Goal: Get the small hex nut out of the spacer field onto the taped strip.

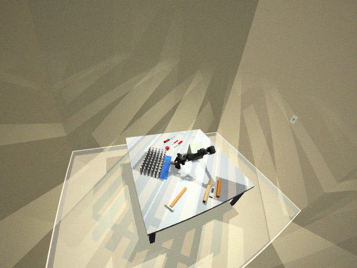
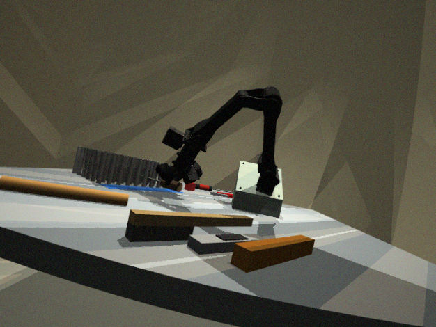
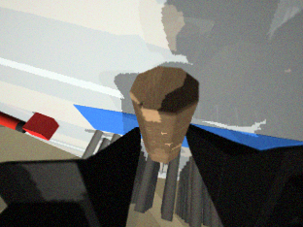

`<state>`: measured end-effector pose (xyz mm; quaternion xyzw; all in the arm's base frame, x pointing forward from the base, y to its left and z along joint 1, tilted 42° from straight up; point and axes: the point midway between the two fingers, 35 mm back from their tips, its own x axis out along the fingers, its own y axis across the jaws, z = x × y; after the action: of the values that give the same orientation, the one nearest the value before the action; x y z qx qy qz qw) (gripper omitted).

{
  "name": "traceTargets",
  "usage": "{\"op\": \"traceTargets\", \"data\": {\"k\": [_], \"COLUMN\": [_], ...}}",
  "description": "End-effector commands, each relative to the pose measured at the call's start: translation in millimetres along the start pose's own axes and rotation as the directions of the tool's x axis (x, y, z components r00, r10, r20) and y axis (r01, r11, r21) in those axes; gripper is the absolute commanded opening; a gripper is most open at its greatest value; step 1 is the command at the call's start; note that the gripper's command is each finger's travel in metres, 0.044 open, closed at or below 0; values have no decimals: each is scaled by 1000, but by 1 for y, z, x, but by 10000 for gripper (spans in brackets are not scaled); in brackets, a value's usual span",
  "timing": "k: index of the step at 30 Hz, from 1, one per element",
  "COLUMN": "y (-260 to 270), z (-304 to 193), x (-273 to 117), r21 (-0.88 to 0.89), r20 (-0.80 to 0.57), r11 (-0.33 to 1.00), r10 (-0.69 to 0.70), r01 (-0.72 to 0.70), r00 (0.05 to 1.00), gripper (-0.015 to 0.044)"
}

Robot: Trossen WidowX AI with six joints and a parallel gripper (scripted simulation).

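Observation:
The grey metal spacers (image 1: 152,162) (image 2: 112,168) (image 3: 170,194) stand upright in a dense field. The blue taped strip (image 1: 165,174) (image 2: 131,188) (image 3: 104,118) lies along their front. My gripper (image 1: 175,163) (image 2: 177,177) (image 3: 162,130) is shut on the brown wooden handle (image 1: 172,162) (image 2: 174,185) (image 3: 165,116) of a thin tool, low near the strip's arm-side edge. The tool's thin metal shaft (image 2: 152,179) points over the strip toward the spacers; its tip is hidden, and contact with a spacer cannot be told. The hex nut is not visible.
A red block (image 1: 167,147) (image 2: 189,187) (image 3: 41,126) sits by the field's corner, with red-handled tools (image 1: 179,142) beyond. A hammer (image 1: 178,197) (image 2: 63,191), a wooden-handled tool (image 1: 206,191) (image 2: 190,218), a grey block (image 2: 204,245) and an orange bar (image 1: 218,187) (image 2: 272,251) lie opposite. A pale box (image 1: 195,146) (image 2: 246,175) stands by the arm base.

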<state>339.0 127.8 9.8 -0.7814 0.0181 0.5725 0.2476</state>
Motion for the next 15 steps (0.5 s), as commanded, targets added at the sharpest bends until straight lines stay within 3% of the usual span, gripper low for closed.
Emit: {"op": "traceTargets", "data": {"k": [1, 15], "y": [-2, -2], "z": [-5, -13], "x": [2, 7], "r21": [-5, -5], "r20": [-5, -6], "r11": [1000, 1000], "r10": [-5, -5], "r01": [5, 5], "r00": [1000, 1000], "gripper": [0, 0]}}
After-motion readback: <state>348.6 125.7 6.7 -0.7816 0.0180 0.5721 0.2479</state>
